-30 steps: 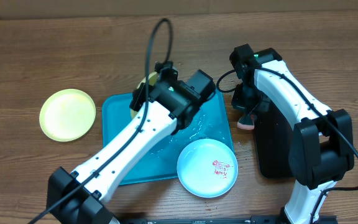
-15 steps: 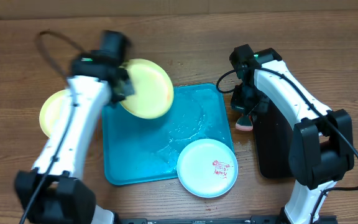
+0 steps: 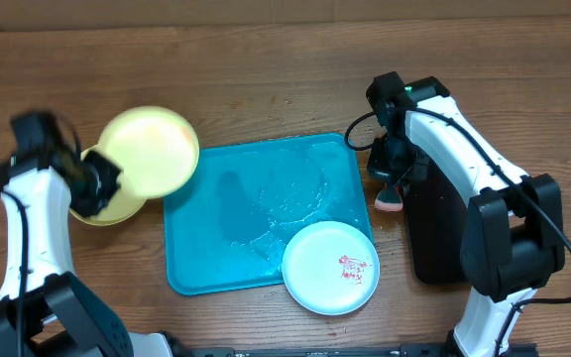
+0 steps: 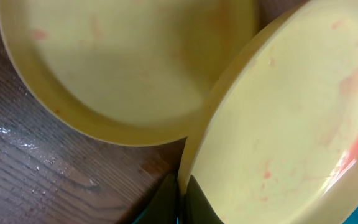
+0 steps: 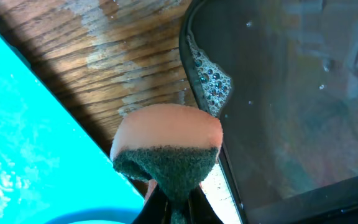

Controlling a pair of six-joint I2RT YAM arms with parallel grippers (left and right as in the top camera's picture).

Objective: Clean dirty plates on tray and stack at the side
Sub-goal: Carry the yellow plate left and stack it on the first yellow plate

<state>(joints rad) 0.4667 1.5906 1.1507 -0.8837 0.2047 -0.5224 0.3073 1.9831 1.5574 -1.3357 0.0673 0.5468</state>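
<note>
So here's where you're at: your left gripper is out on the left side of the table, pinched tight on the rim of 1 yellow plate. That plate is up off the wood and tilted, hanging partly over the second yellow plate, which lies flat on the table just left of the tray. From the left wrist camera you can see faint pinkish-red smears on the held plate's face. Its edge crosses right over the rim of the one below, but I can't tell if the 2 actually touch. The turquoise tray sits mid-table and its floor looks wet and streaky. The blue plate is at the tray's near right corner, hanging out over the rim, with red smears on its white centre. Over on the right, your right gripper is closed all the way down on a sponge, pink foam with a dark green scrub side. It's in the gap between the tray's right edge and the black tray. The right wrist camera shows the fingers squeezing the green side, wet wood under it, and a bit of suds along the black tray's inner wall. Can't tell if the sponge is touching the table.
</note>
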